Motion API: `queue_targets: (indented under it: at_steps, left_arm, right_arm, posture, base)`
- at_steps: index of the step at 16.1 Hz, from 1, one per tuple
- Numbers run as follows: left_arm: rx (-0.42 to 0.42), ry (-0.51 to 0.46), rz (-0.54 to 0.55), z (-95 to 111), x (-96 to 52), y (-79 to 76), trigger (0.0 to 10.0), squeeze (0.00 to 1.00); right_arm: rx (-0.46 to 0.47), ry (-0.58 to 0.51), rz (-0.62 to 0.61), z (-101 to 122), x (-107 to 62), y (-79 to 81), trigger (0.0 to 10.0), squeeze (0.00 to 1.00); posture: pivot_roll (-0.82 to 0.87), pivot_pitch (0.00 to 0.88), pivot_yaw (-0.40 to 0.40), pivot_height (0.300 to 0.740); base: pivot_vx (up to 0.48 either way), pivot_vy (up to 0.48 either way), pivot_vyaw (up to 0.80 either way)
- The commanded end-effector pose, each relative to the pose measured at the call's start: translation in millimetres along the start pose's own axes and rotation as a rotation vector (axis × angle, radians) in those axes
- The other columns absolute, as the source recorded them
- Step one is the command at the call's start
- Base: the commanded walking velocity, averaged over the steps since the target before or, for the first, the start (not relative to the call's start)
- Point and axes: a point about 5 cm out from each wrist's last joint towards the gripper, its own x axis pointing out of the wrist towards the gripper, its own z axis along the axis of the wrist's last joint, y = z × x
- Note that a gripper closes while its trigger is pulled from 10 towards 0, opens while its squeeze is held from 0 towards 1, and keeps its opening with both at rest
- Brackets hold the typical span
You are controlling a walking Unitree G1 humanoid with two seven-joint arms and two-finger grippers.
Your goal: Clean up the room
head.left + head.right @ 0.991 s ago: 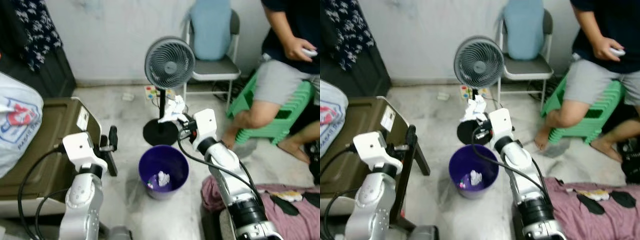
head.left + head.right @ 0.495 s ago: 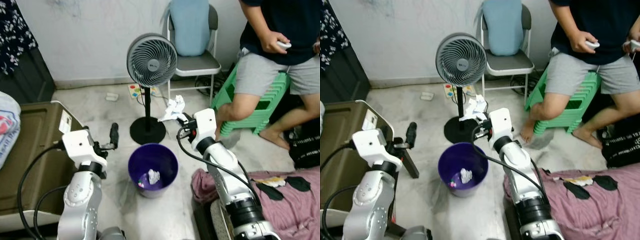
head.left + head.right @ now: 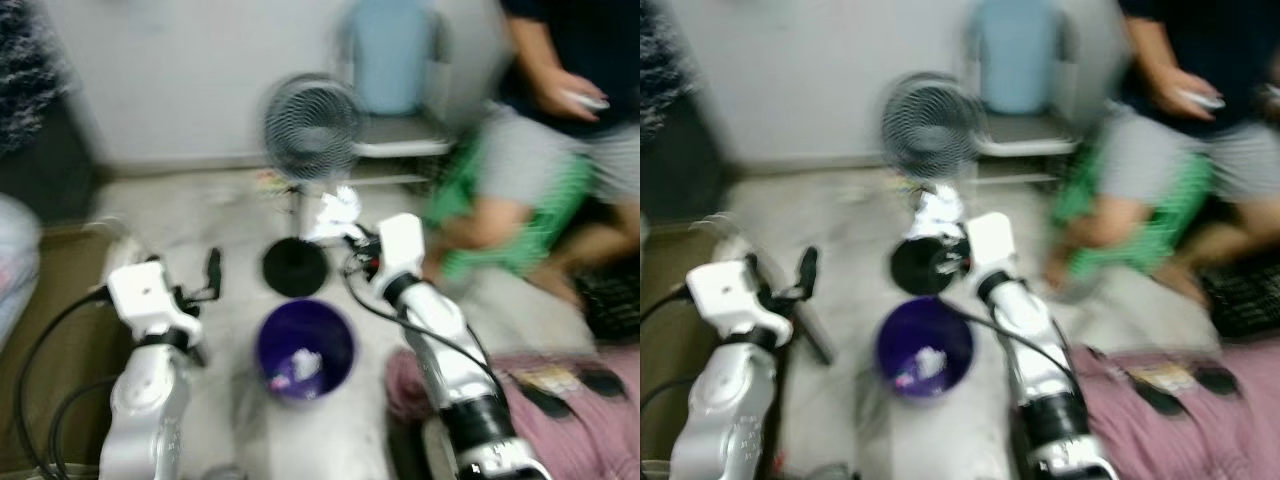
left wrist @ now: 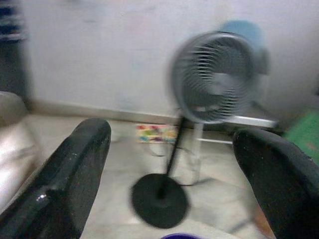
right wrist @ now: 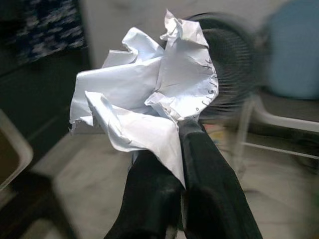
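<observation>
The right gripper [image 5: 172, 186] is pinching a crumpled sheet of paper [image 5: 149, 107] between fingers closed tight on it, and is holding it up above the floor, just past the far rim of the purple bin [image 3: 304, 352] and in front of the fan [image 3: 312, 130]. Some paper scraps are already lying in the bin, so the tidying looks partly done; this sheet is yet to be dropped in. The left gripper [image 4: 174, 164] is hanging wide open and empty, near the bin's left side. Faint handwriting is running along one edge of the paper, too small to read.
</observation>
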Motion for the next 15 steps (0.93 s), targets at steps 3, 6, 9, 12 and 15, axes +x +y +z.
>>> queue_targets:
  at_steps: [3, 6, 9, 12, 15]
  left_arm:
    - [-0.020, -0.008, -0.041, 2.0, 1.6, -12.0, 10.0, 0.00]
    - [0.006, 0.003, -0.007, 0.4, 2.0, -9.0, 10.0, 0.00]
    - [0.015, -0.008, -0.001, 2.1, 1.5, -7.2, 10.0, 0.00]
    - [0.159, -0.016, -0.052, 5.4, 1.3, -6.9, 10.0, 0.00]
    - [0.335, -0.045, -0.144, 10.1, -1.2, -4.3, 10.0, 0.00]
  right_arm:
    - [-0.012, 0.006, -0.041, -1.1, -6.7, -13.7, 10.0, 0.00]
    - [0.001, 0.000, -0.036, -0.7, -6.1, -12.9, 10.0, 0.00]
    - [-0.015, -0.001, -0.028, -0.2, -3.0, -11.1, 10.0, 0.00]
    - [-0.011, -0.003, -0.021, 0.4, 6.1, -4.1, 10.0, 0.00]
    - [0.014, 0.015, 0.009, -0.5, 21.9, 14.2, 10.0, 0.00]
  posture:
    - [-0.05, 0.000, -0.047, 0.740]
    - [-0.05, 0.000, -0.047, 0.740]
    - [-0.04, 0.000, -0.047, 0.740]
    - [-0.02, 0.000, -0.048, 0.740]
    - [0.01, 0.000, -0.044, 0.740]
  base:
    - [0.379, 0.000, 0.00]
    - [0.000, 0.000, 0.00]
    - [0.000, 0.000, 0.14]
    - [0.000, 0.000, 0.80]
    - [0.000, 0.000, 0.70]
